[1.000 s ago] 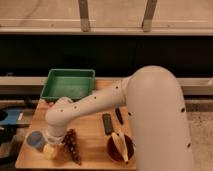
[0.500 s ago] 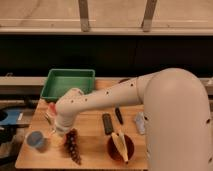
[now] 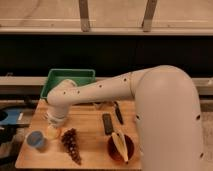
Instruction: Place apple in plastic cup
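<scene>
The apple (image 3: pixel 52 132), small and yellow-orange, hangs right under my gripper (image 3: pixel 54 125) at the left of the wooden table (image 3: pixel 90 125). The gripper is shut on the apple and holds it well above the tabletop. The light-blue plastic cup (image 3: pixel 36 140) stands upright on the table, down and to the left of the apple and a little apart from it. The white arm reaches in from the right and hides the table behind it.
A dark grape bunch (image 3: pixel 71 144) lies just right of the apple. A green tray (image 3: pixel 70 79) sits at the back left. A brown bowl (image 3: pixel 112 150) holding a banana stands at the front right. Two dark objects (image 3: pixel 107 123) lie mid-table.
The apple has left its spot on the table beside the cup and now sits higher and to the right, under the gripper. The arm has swung a little.
</scene>
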`<state>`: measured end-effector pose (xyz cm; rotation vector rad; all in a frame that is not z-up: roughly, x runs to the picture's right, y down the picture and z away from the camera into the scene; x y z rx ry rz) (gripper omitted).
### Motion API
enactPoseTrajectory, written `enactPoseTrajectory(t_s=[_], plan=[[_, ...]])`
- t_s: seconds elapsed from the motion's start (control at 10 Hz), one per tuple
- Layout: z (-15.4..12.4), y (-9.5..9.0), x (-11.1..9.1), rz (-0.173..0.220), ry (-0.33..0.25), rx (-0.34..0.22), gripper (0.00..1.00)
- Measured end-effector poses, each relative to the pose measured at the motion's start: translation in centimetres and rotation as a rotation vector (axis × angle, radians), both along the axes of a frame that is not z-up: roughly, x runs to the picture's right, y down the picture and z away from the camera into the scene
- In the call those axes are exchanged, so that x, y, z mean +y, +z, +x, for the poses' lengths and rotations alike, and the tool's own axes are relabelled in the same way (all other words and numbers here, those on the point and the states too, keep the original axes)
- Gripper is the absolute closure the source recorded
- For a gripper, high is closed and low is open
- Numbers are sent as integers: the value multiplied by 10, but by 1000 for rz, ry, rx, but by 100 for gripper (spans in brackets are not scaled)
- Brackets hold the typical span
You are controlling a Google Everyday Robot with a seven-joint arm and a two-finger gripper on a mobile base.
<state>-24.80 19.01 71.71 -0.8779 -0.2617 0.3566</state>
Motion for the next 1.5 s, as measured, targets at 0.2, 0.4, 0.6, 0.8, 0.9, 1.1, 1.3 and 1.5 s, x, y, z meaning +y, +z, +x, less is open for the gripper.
enactPoseTrajectory(t_s=[0.2,0.4,0.6,0.8,0.9,1.1,1.3,1.5], plan=[[-11,-2,-13,22,-15,-30,100],[-17,-5,-20,37,-22,-50,100],[-24,-11,-25,61,-26,-72,100],[-27,-15,-28,82,-26,-89,100],[-33,-18,-27,94,-31,-104,100],[-40,-20,-26,108,-30,-129,100],[-46,-18,-27,115,-31,-153,100],[-63,-15,-27,115,-45,-190,100]])
